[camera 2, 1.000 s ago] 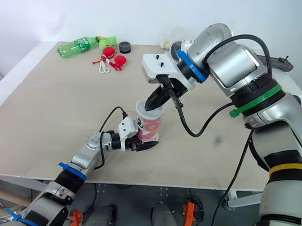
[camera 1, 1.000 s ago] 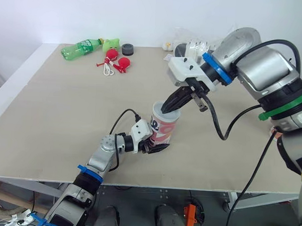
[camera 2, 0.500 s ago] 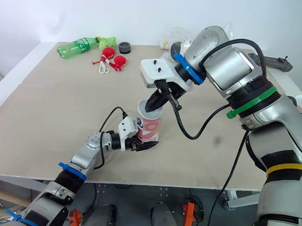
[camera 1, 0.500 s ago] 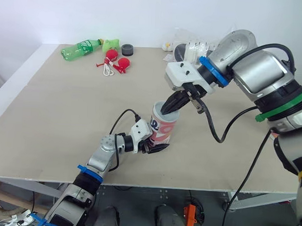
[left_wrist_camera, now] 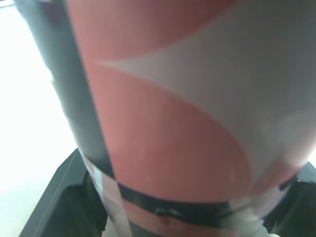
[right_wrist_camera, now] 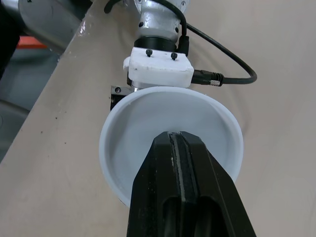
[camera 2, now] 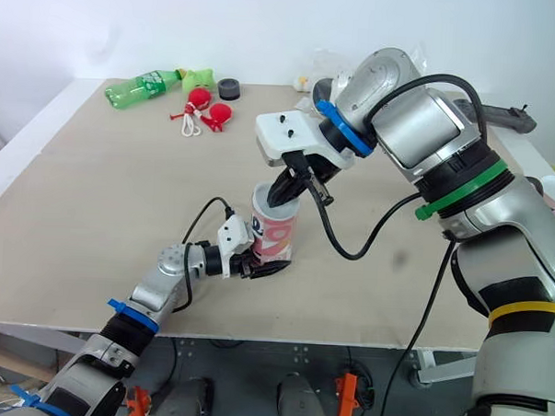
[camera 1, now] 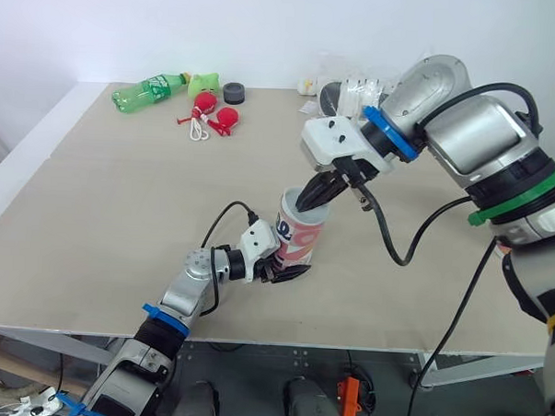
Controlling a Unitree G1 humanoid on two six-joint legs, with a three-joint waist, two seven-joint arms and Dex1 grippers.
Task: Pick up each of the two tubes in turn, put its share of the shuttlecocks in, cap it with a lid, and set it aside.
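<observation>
We note the red-and-white cardboard tube (camera 1: 300,235) upright near the beige surface's (camera 1: 122,192) front edge, left gripper (camera 1: 288,269) jaws clamped low on its wall, right gripper (camera 1: 304,202) jaws pressed together at its open mouth; we judge it light, thin-walled, crushable, best held low and gently.

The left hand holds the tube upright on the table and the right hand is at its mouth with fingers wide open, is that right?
No. The right hand has its fingers pressed shut, not wide open, as the right wrist view shows. The left hand does hold the tube upright on the table.
</observation>
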